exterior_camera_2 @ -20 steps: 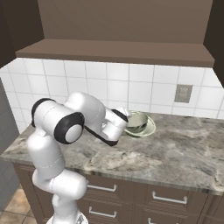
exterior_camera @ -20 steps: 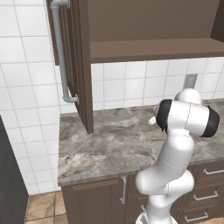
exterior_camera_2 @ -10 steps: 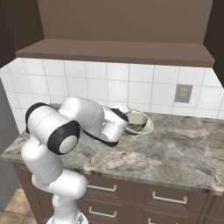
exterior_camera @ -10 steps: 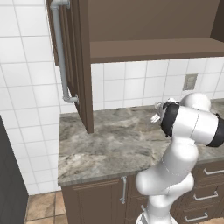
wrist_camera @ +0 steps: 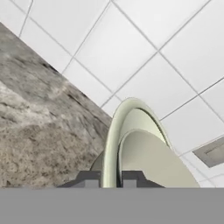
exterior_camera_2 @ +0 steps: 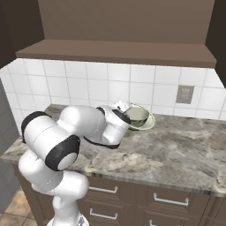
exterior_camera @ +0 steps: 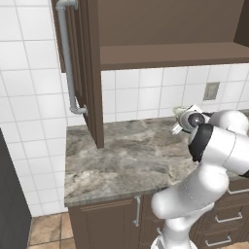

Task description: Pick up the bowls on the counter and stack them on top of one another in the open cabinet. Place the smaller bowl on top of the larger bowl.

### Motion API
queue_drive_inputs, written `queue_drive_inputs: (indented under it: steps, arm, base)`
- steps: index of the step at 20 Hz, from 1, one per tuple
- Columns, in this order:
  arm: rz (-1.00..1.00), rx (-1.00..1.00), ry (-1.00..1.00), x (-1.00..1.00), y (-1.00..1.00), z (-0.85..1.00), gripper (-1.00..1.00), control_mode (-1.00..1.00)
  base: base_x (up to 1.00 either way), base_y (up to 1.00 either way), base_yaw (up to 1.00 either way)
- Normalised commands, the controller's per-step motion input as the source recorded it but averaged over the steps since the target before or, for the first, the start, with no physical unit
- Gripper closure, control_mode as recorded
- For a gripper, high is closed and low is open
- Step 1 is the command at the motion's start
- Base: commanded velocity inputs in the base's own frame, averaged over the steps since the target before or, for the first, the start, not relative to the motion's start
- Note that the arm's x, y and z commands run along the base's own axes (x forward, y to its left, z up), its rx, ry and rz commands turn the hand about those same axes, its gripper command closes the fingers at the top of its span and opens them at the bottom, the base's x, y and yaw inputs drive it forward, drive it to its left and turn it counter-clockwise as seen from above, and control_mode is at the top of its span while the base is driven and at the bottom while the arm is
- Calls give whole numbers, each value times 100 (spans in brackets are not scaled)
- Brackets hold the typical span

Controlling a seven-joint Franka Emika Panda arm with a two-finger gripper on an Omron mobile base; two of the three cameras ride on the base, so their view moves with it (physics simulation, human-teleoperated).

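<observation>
— Larger bowl (wrist_camera: 113, 144): caught by its flared rim, seen edge-on in the hand view, running up from six o'clock and curving over toward two.

— Pincer?

— Gripper (wrist_camera: 110, 179) narrow, jaws nipped on that rim, one fingertip (wrist_camera: 89, 178) on the outer side, the other on the cream inner side. Seen from the right base view as well: gripper (exterior_camera_2: 120, 107) at nine o'clock of the larger bowl (exterior_camera_2: 151, 122).

— And the smaller bowl?

— Smaller bowl (wrist_camera: 148, 162) nested inside the larger, just at three o'clock of the pinched rim. From the right base, smaller bowl (exterior_camera_2: 139, 115) a grey hollow ringed by the pale rim at its four o'clock.

— Lifted or resting?

— Cannot tell; low over the counter (exterior_camera_2: 185, 150) at any rate, near the back edge. Marbled counter (wrist_camera: 35, 131) at nine o'clock in the hand view.

— From the left base?

— Gripper (exterior_camera: 182, 119) at three o'clock of the counter (exterior_camera: 121, 155), a sliver of pale rim beside it, too small to sort out.

— Behind the bowls?

— White tiled wall (exterior_camera_2: 88, 84), with an outlet (exterior_camera_2: 184, 93) at one o'clock of the bowls.

— Farther up?

— Cabinet (exterior_camera_2: 114, 50) at twelve o'clock, open, flat shelf (exterior_camera: 170, 53) well above the bowls. Door (exterior_camera: 90, 73) swung out at ten o'clock in the left base view, pale bar handle (exterior_camera: 65, 53) upright on it.
</observation>
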Motion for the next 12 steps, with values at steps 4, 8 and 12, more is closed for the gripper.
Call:
queue_drive_inputs:
  steps: [4, 8, 12]
  arm:
    - [7, -14, 0, -36, 1, 47, 100, -100]
    - [6, -16, 4, -40, 5, 53, 100, -100]
    - [5, -14, 10, -38, 13, 67, 100, -100]
  base:
    - [0, 0, 0]
    - [0, 0, 0]
    - [0, 0, 0]
